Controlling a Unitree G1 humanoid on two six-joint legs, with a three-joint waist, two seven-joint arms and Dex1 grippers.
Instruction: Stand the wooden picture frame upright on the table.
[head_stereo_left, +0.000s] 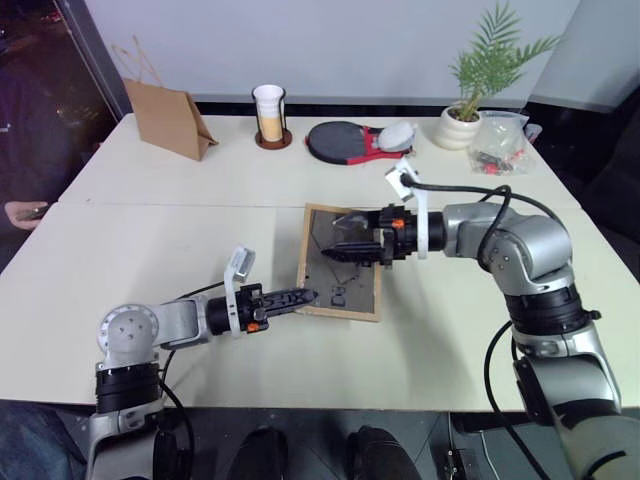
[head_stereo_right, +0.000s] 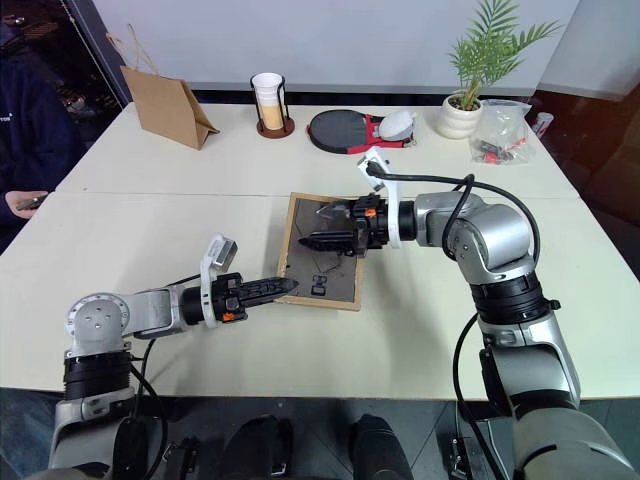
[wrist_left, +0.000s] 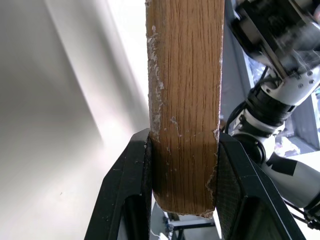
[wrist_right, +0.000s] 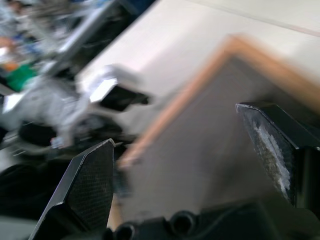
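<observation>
1. Just on the robot's side of the table's (head_stereo_left: 150, 250) seam, the wooden picture frame (head_stereo_right: 322, 262) is held with its dark grey back showing; its near edge appears lifted off the surface, though the head views do not settle how far.
2. At the frame's lower-left corner, the left gripper (head_stereo_left: 290, 298) is pinched on the wooden edge. Judgement: this grip props the frame at an angle so the back stays reachable.
3. Over the frame's upper-right part, the right gripper (head_stereo_right: 325, 226) hovers with its fingers spread wide, pointing across the grey back. Judgement: it is lined up to pull out the fold-out stand, which must be swung out before the frame can stand.
4. Beyond the frame, well apart from it along the table's far edge, stand a brown paper bag (head_stereo_left: 167, 118), a cup (head_stereo_left: 269, 115), a paddle (head_stereo_left: 345, 140) and a potted plant (head_stereo_left: 470, 90).
5. View differences:
   - The left wrist view confirms the clamp: both black pads (wrist_left: 132, 185) press the wood grain between them, which the head views only suggest.
   - The right wrist view shows the grey back lying between the spread fingers (wrist_right: 90, 185), with the frame's rim and the left gripper beyond; whether the fingers touch the back cannot be told.
</observation>
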